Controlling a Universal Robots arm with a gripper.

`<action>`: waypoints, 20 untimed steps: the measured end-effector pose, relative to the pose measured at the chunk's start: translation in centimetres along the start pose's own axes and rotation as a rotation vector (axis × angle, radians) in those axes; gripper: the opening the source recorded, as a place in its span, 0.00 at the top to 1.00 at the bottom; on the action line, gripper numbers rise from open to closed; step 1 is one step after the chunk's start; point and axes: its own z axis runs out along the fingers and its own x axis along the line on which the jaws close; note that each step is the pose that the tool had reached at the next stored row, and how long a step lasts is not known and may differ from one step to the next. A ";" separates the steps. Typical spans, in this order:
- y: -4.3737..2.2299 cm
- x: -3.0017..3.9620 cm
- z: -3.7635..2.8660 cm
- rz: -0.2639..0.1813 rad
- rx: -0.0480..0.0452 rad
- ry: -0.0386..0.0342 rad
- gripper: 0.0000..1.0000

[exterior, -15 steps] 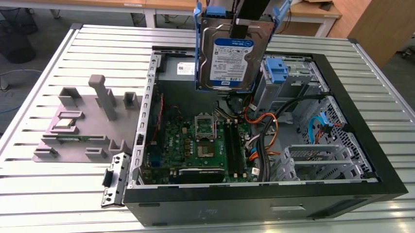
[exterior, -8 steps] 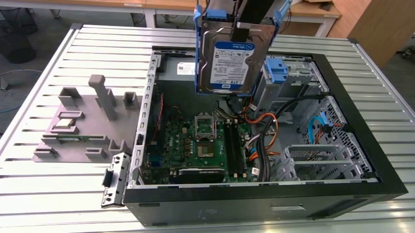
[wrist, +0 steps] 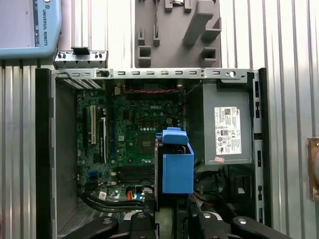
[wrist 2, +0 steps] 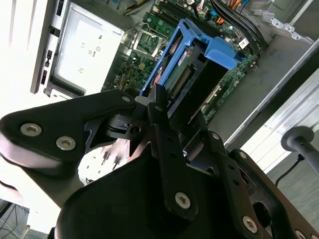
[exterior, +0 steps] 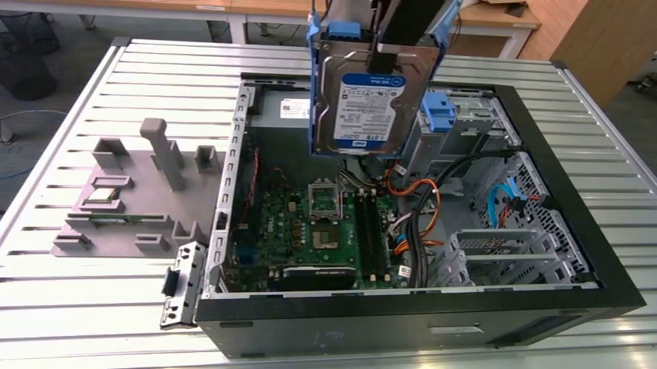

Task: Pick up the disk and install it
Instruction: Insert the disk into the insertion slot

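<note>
From where I stand, the claw (exterior: 383, 60) is clamped tight on the disk (exterior: 365, 108), gripping it across its labelled face and holding it upright in the air above the open computer case (exterior: 431, 315). The disk hangs over the far part of the case, clear of the green motherboard (exterior: 308, 223) and the orange cables (exterior: 423, 192) beneath it. Looking straight down in the first wrist view, the disk shows edge-on and blue, between the motherboard and the grey power supply (wrist: 224, 129). The case lies on its side on a slatted metal table (exterior: 72, 307), with a grey plastic fixture (exterior: 134, 192) next to it on the exterior view's left
</note>
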 end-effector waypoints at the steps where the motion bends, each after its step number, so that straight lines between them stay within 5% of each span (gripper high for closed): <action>1: -0.01 0.17 -0.01 0.000 0.0000 0.0001 0.65; 20: -0.19 3.20 -0.10 0.000 0.0000 0.0000 0.65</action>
